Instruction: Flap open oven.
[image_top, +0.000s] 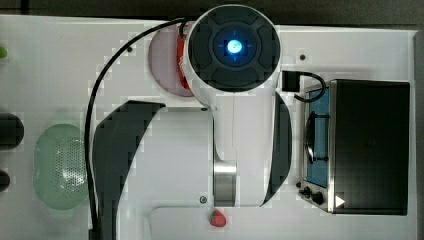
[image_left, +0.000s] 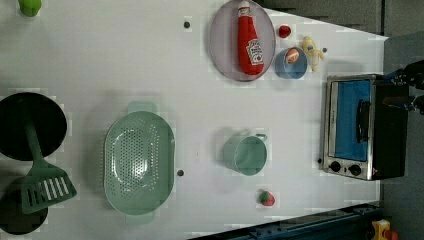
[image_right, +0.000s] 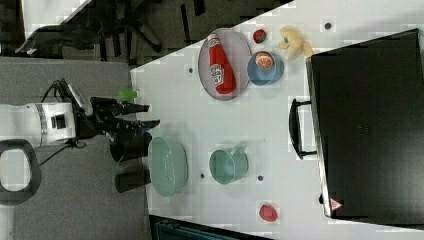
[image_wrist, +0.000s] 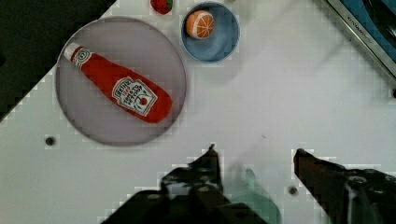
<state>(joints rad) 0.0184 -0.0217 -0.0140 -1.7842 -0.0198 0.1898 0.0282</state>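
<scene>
Wrist view has the gripper (image_wrist: 254, 156) spread and empty above the surface (image_wrist: 280, 102), well apart from the oven (image_left: 362, 127), door shut, handle (image_left: 361, 121) facing out for a grab

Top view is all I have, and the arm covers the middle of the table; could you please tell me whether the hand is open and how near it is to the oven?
Observer: In the right view the hand is open and empty, well apart from the oven and its bar handle.
Operator: Thank you. Is anything standing on the table under the arm?
Observer: Yes, the left view shows a green mug upright between the green colander and the oven's door.
Operator: And the red thing beside the arm's base?
Observer: That is a ketchup bottle lying on a round plate.
</scene>
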